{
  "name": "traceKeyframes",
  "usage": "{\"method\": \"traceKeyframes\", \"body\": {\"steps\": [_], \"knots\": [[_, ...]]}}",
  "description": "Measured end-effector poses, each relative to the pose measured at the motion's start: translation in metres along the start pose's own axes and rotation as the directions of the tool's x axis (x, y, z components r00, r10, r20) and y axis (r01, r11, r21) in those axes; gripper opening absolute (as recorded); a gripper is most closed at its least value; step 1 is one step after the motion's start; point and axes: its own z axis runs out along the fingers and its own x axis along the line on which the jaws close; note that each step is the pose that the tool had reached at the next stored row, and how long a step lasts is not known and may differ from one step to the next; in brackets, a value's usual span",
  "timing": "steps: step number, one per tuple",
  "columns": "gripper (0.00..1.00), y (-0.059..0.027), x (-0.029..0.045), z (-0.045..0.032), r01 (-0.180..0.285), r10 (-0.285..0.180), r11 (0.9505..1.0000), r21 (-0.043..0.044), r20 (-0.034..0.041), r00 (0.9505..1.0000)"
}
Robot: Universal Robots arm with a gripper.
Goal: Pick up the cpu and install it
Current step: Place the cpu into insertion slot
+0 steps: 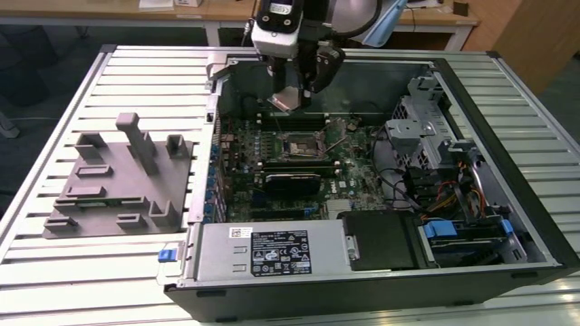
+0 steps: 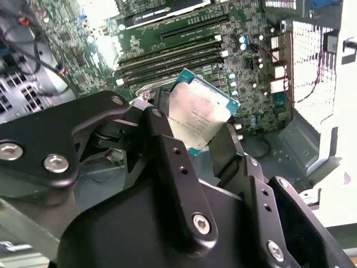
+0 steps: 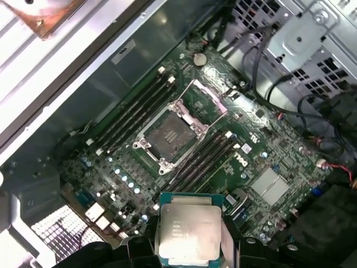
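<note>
Jaws are clamped on two opposite edges of the cpu (image 3: 187,231), so the gripper (image 1: 295,95) holds it flat-ish in the air, well above the socket (image 3: 170,134) and touching nothing. The socket looks open with its metal frame flipped up to one side. So imo the trick here is to square the chip to the socket, keep it level, and come straight down over the socket so it drops in flat, because any sideways nudge could bend the pins.
</note>
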Motion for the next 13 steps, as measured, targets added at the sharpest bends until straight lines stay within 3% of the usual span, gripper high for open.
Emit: {"method": "traceKeyframes", "body": {"steps": [4, 8, 13], "knots": [[0.53, 0.0000, 0.0001, 0.0013, -0.068, 0.068, 0.9977, 0.0011, 0.0013, 0.9977], [0.53, 0.0000, 0.0001, 0.0026, -0.133, 0.133, 0.9912, 0.0019, 0.0025, 0.9912], [0.53, 0.0001, 0.0003, 0.0046, -0.230, 0.230, 0.9733, 0.0030, 0.0045, 0.9733]]}}
